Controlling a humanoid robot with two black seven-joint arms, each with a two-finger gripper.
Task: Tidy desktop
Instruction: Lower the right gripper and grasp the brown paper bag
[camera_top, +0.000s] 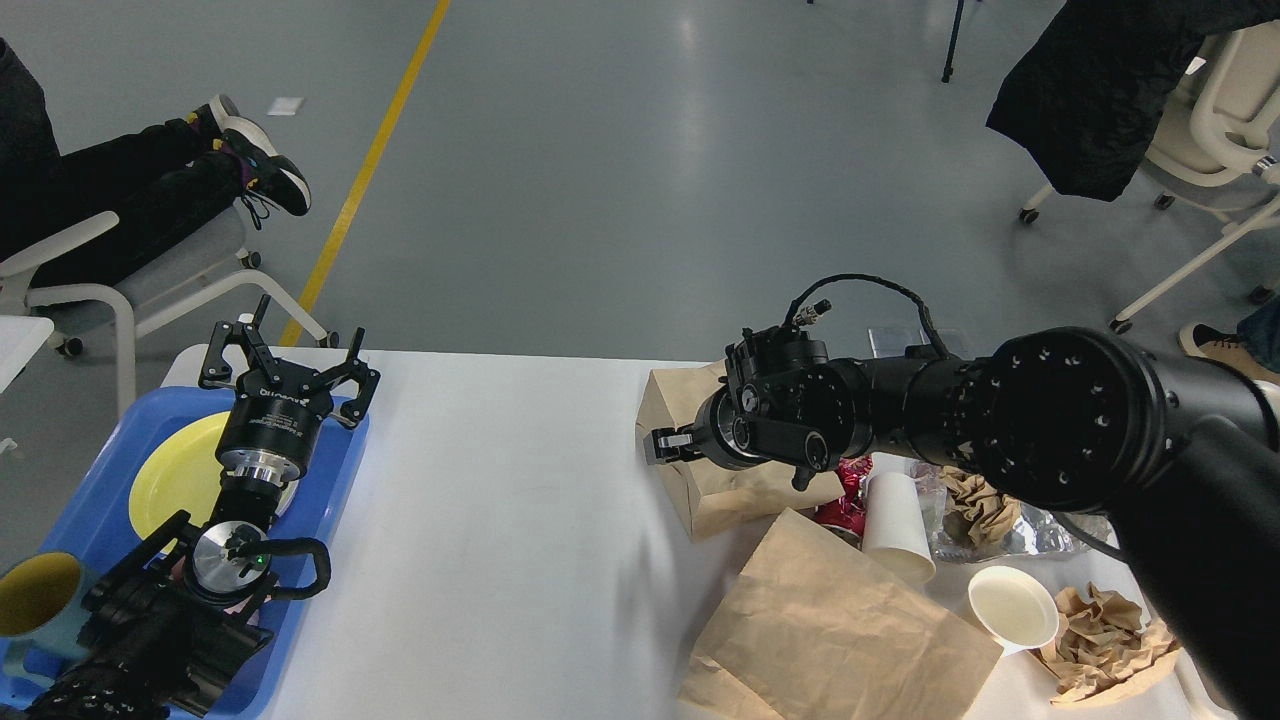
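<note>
The white desktop (500, 520) carries a pile of litter on its right half. A small brown paper bag (725, 488) lies at the back of the pile, and a larger brown bag (840, 630) lies in front. My right gripper (668, 443) reaches in low from the right, at the small bag's left edge. Only one dark finger shows, so I cannot tell how its jaws stand. My left gripper (288, 362) is open and empty above the far edge of the blue tray (335, 480).
Beside the bags lie a red crumpled wrapper (850, 478), a white paper cup on its side (895, 520), foil with crumpled brown paper (985, 500), a small white cup (1012, 608) and more crumpled paper (1110, 640). The tray holds a yellow plate (170, 470) and a mug (35, 595).
</note>
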